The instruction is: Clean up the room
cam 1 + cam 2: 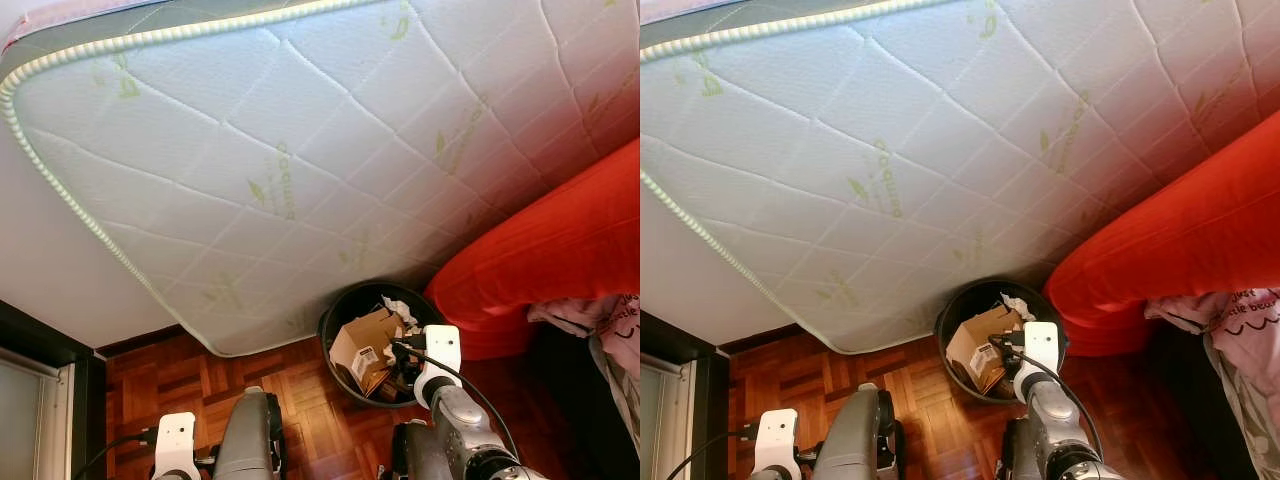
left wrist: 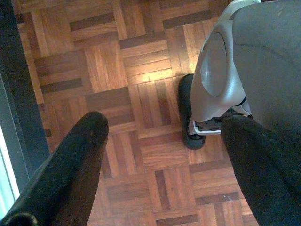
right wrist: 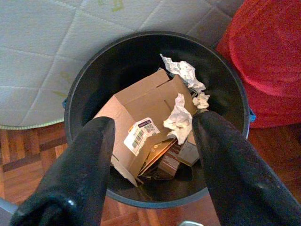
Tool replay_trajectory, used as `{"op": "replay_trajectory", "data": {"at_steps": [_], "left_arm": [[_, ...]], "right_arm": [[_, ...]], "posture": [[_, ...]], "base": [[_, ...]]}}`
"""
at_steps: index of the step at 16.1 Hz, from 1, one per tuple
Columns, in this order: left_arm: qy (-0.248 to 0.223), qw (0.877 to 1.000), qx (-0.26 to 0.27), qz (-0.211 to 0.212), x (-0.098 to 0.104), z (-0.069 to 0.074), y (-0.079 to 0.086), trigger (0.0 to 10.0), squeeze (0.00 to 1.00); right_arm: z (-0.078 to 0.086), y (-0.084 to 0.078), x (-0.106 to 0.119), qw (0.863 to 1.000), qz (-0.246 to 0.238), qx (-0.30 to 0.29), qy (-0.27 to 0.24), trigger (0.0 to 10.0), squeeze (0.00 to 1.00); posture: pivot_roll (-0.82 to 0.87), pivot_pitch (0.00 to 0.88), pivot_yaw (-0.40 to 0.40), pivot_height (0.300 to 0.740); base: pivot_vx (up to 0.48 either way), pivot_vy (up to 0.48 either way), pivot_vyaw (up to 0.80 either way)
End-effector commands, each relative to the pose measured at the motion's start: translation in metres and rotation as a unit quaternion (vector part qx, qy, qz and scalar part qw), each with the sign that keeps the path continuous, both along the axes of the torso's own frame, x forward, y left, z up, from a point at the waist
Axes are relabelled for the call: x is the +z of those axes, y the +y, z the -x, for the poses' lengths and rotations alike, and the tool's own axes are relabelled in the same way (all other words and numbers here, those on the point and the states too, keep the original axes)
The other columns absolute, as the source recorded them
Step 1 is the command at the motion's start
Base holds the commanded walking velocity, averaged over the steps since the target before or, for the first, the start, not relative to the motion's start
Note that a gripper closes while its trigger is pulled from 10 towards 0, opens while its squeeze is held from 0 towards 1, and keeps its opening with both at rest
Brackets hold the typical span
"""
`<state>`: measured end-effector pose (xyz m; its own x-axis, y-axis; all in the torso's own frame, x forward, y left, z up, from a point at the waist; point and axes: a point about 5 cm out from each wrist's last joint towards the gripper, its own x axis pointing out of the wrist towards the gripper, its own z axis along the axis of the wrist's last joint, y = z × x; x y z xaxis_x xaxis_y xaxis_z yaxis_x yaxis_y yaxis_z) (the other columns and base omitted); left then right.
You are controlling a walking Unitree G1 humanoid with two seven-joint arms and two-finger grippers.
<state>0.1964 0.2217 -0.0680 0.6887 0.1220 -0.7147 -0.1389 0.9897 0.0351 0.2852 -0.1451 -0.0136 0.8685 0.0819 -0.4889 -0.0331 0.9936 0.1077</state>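
Observation:
A black round bin (image 1: 327,335) stands on the parquet floor between a mattress and a red cushion. Inside it lie a torn cardboard box (image 3: 141,106) with a barcode label, crumpled white paper (image 3: 180,117) and some dark scraps. My right gripper (image 3: 153,121) hangs just above the bin's near rim (image 3: 141,40), open, with nothing clamped between its black fingers (image 3: 89,169). Its white wrist mount (image 1: 441,350) sits at the bin's right edge. My left gripper (image 2: 164,127) is open too, low at my side over bare floor and holding nothing.
A white quilted mattress (image 1: 300,150) leans over the floor behind the bin. A red cushion (image 1: 560,250) lies at the right, with pale clothes (image 1: 610,330) beside it. A dark door frame (image 1: 40,350) runs along the left. My own foot (image 2: 188,113) rests on the parquet (image 1: 200,370).

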Motion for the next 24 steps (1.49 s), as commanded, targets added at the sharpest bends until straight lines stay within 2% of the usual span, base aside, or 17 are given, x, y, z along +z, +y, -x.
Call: {"op": "replay_trajectory", "data": {"at_steps": [1,4,8,10,19,24], "left_arm": [[0.029,1.0,-0.008,0.01,-0.009,0.013,-0.006,10.0,0.0],[0.029,0.999,-0.008,0.011,-0.009,0.013,-0.006,10.0,0.0],[0.027,1.0,-0.009,0.011,-0.008,0.011,-0.007,10.0,0.0],[0.028,1.0,-0.009,0.011,-0.008,0.011,-0.007,10.0,0.0],[0.028,1.0,-0.007,0.01,-0.008,0.01,-0.009,10.0,0.0],[0.027,1.0,-0.009,0.009,-0.008,0.009,-0.008,10.0,0.0]], "right_arm": [[0.009,0.001,-0.009,1.0,-0.001,0.006,0.023,10.0,0.0],[0.017,-0.001,-0.015,0.999,0.002,0.011,0.031,10.0,0.0],[0.033,-0.013,-0.028,0.998,0.005,-0.008,0.068,10.0,0.0],[0.04,-0.016,-0.033,0.997,-0.008,-0.014,0.074,10.0,0.0],[0.079,-0.036,-0.057,0.988,0.023,-0.039,0.148,10.0,0.0],[0.09,-0.038,-0.063,0.985,0.021,-0.043,0.165,10.0,0.0]], "posture": [[0.04,0.244,0.01,0.63],[0.04,0.234,0.008,0.63],[0.02,0.222,0.007,0.63],[0.02,0.211,0.009,0.65],[0.0,0.173,0.007,0.74],[0.0,0.167,0.005,0.74]], "base": [[0.0,0.0,0.0],[0.0,0.0,0.0],[0.0,0.0,0.0],[0.0,0.0,0.0],[0.0,0.0,0.0],[0.0,0.0,0.0]]}}
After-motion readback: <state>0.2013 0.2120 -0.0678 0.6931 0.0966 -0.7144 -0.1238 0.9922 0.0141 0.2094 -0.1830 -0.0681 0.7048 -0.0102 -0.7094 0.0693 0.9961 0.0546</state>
